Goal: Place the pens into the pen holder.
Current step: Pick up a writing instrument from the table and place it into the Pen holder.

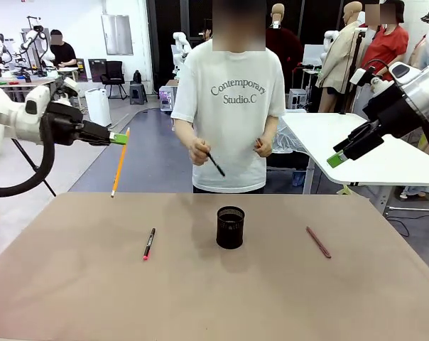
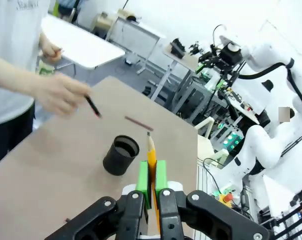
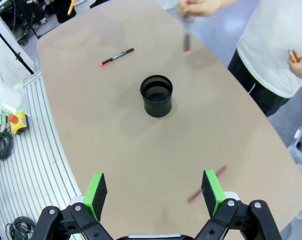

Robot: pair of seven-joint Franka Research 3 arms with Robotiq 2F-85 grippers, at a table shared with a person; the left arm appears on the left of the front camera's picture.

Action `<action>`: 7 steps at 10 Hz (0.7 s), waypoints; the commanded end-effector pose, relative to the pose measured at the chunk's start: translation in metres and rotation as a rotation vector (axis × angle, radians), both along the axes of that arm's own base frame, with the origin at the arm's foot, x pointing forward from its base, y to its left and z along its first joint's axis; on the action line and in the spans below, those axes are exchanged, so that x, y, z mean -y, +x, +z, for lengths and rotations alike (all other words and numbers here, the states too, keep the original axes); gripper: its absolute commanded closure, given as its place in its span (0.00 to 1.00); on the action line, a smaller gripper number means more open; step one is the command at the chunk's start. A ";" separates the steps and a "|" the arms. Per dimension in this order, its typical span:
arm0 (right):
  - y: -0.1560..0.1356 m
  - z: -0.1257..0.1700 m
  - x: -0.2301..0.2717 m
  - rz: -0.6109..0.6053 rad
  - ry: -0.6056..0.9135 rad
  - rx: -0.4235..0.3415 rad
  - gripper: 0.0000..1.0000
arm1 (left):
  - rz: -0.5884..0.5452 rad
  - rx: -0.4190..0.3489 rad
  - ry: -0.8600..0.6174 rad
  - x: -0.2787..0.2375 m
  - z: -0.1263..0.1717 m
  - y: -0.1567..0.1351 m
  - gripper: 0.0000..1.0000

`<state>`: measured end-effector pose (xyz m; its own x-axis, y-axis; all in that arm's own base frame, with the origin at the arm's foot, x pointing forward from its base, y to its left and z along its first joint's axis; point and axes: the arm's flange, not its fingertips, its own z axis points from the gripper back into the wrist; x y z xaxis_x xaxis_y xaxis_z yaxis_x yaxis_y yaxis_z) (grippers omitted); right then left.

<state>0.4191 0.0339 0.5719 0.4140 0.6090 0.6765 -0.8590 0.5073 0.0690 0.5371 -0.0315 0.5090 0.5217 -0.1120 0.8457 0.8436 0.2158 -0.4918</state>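
Front view — brown table (image 1: 94,284), grey-blue lab floor (image 1: 158,163), left fingers (image 1: 118,138) pinching yellow pen (image 1: 120,165), right fingers (image 1: 337,159) spread — empty.

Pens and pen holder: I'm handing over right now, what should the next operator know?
Left gripper is shut on the yellow pencil, in the air at the robot's left.
Right gripper is open and empty, raised.
Pen holder stands mid-table and looks empty.
Black-red pen lies to its left, maroon pen to its right.
Person's hand holds a dark pen.
None placed yet.
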 end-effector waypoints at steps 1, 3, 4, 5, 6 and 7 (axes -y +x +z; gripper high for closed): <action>0.000 0.001 -0.001 0.000 0.025 -0.003 0.00 | -0.010 0.138 -0.060 -0.006 0.003 -0.017 1.00; 0.000 0.001 -0.001 0.000 0.025 -0.003 0.00 | -0.030 0.282 -0.087 -0.019 0.014 -0.028 1.00; 0.000 0.001 -0.001 0.000 0.025 -0.003 0.00 | -0.014 0.316 -0.109 -0.028 0.018 -0.033 1.00; 0.000 0.001 -0.001 0.000 0.025 -0.003 0.00 | -0.006 0.344 -0.119 -0.034 0.020 -0.036 1.00; 0.000 0.001 -0.001 0.000 0.025 -0.003 0.00 | -0.002 0.371 -0.134 -0.037 0.022 -0.038 1.00; 0.000 0.001 -0.001 0.000 0.025 -0.003 0.00 | 0.009 0.384 -0.131 -0.034 0.022 -0.037 1.00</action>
<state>0.4190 0.0339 0.5719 0.4141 0.6091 0.6764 -0.8590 0.5073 0.0690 0.5051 0.0074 0.5358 0.1979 -0.0214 0.9800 0.9643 0.1837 -0.1907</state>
